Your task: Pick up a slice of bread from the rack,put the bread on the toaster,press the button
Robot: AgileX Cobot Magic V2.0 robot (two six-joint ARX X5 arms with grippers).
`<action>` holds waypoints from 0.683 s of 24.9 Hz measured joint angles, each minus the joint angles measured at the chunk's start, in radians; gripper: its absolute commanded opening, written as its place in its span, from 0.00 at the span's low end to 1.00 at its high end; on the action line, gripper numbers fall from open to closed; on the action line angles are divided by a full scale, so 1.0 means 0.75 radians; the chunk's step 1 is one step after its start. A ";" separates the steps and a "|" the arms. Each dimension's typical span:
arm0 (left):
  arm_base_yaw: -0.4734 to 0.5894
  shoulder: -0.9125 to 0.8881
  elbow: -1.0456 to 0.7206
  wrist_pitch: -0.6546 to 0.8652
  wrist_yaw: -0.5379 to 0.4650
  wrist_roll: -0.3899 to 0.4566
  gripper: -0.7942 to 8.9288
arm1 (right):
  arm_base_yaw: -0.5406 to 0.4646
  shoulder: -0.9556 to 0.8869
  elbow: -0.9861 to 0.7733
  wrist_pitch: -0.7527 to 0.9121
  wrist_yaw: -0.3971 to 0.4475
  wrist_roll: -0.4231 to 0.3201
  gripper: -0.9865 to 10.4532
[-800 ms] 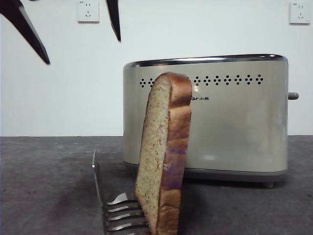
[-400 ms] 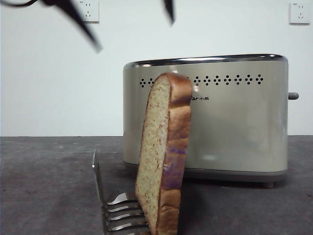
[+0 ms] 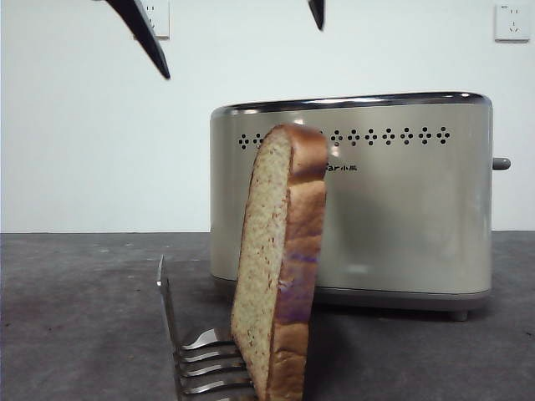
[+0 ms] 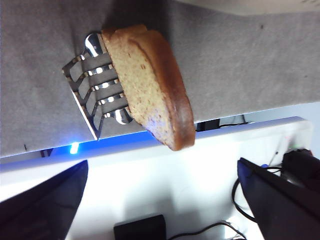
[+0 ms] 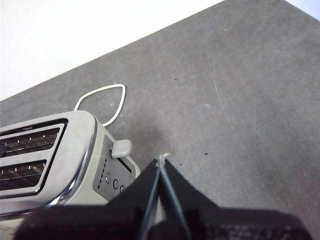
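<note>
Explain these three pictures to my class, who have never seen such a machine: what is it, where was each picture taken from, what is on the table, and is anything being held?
It is a robot with two arms at a table, each ending in a gripper of two black jaws. The front view looks level across the grey table. There a slice of bread stands upright in a small steel rack, with a cream toaster behind and its button on one end. The two dark points at the top are the left gripper, open and high above the bread. The left wrist view comes from a camera on that arm, looking down on the bread and rack between its spread jaws. The right wrist view shows the right gripper, jaws shut, near the toaster's button end, with a looped white cord lying beyond. Neither gripper holds anything.
</note>
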 measured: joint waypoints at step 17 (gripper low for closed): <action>-0.008 0.189 0.000 0.136 -0.025 0.028 0.60 | 0.000 0.000 0.000 -0.003 0.000 -0.001 0.09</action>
